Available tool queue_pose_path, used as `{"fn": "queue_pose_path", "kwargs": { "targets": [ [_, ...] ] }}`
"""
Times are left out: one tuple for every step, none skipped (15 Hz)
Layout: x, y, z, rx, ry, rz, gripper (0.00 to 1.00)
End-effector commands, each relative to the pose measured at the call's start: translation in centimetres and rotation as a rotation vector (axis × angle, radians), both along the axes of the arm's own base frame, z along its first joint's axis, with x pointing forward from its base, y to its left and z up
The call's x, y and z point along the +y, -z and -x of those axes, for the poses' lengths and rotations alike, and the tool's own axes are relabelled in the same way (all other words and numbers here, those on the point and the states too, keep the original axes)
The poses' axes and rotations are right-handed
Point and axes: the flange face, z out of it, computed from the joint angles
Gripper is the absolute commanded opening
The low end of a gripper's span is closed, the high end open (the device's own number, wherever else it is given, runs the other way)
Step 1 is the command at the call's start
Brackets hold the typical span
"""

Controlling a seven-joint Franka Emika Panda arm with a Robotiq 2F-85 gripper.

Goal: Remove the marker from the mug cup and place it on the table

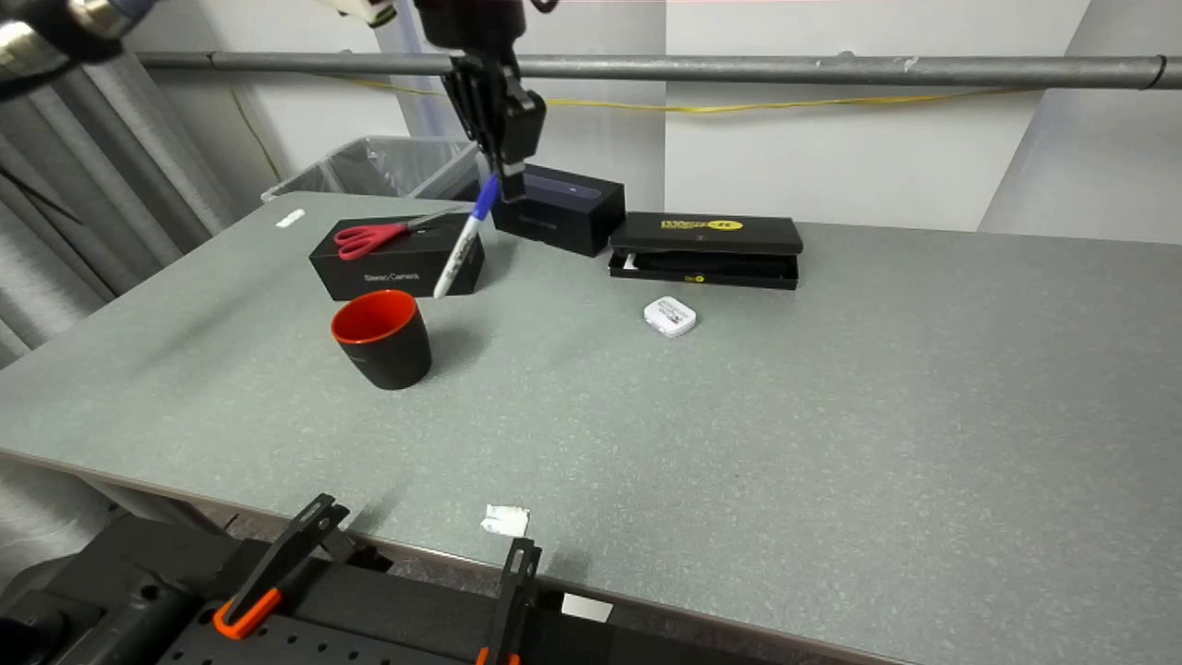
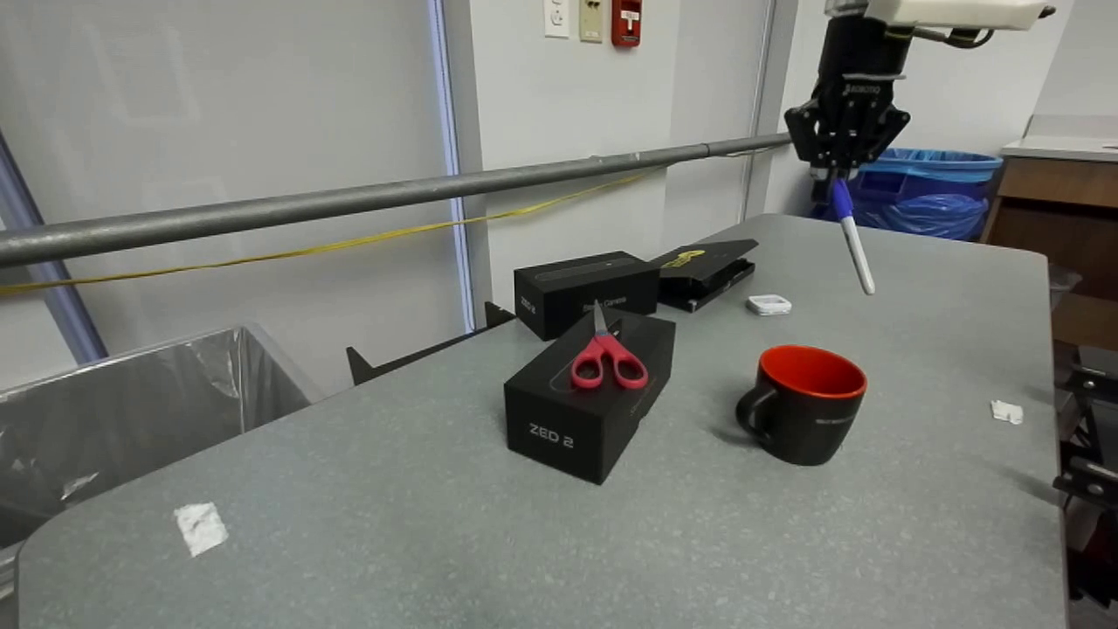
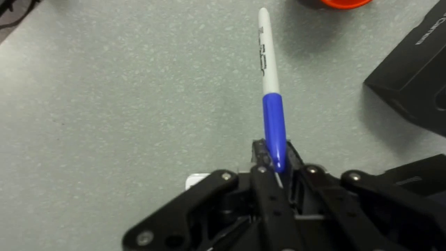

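I'd lower slowly to the table [image 1: 831,416], away from the mug [image 1: 397,356], & let go only once the marker [image 3: 270,82] touches down, b/c rn my gripper [image 3: 274,150] is nearly closed, pinching the marker's blue end, w/ its white end slanting down in mid-air, out of the mug.

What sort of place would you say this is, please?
Probably a robotics lab, or a similar workspace: the end effector holds a marker over a large table, and a black box on that table is labelled Stereo Camera.
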Motion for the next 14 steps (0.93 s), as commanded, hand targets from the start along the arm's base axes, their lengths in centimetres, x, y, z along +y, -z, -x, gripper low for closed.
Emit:
{"fn": "queue_pose_path", "kwargs": {
  "targets": [
    [-3.5, 5.4, -2.9, 0.124, 0.066, 0.017, 0.03],
    [-3.9, 7.0, -3.7, 0.145, 0.082, 0.023, 0.03],
    [-3.9, 8.8, -4.4, 0.173, 0.085, 0.008, 0.03],
    [-3.7, 10.4, -5.2, 0.197, 0.087, 0.004, 0.03],
    [-3.5, 12.0, -6.0, 0.212, 0.099, 0.019, 0.03],
    [-3.2, 13.3, -6.9, 0.227, 0.102, 0.014, 0.03],
    [-3.1, 14.3, -7.7, 0.238, 0.11, 0.017, 0.03],
    [-2.9, 15.3, -8.3, 0.252, 0.116, 0.025, 0.03],
    [-2.7, 16.0, -9.0, 0.256, 0.124, 0.034, 0.03],
    [-2.6, 16.6, -9.6, 0.261, 0.129, 0.041, 0.03],
    [-2.3, 17.1, -10.2, 0.264, 0.131, 0.044, 0.03],
    [-2.2, 17.3, -10.7, 0.268, 0.135, 0.05, 0.03],
    [-2.0, 17.5, -11.0, 0.269, 0.138, 0.054, 0.37],
    [-1.9, 17.5, -11.4, 0.272, 0.139, 0.054, 0.39]
  ]
}}
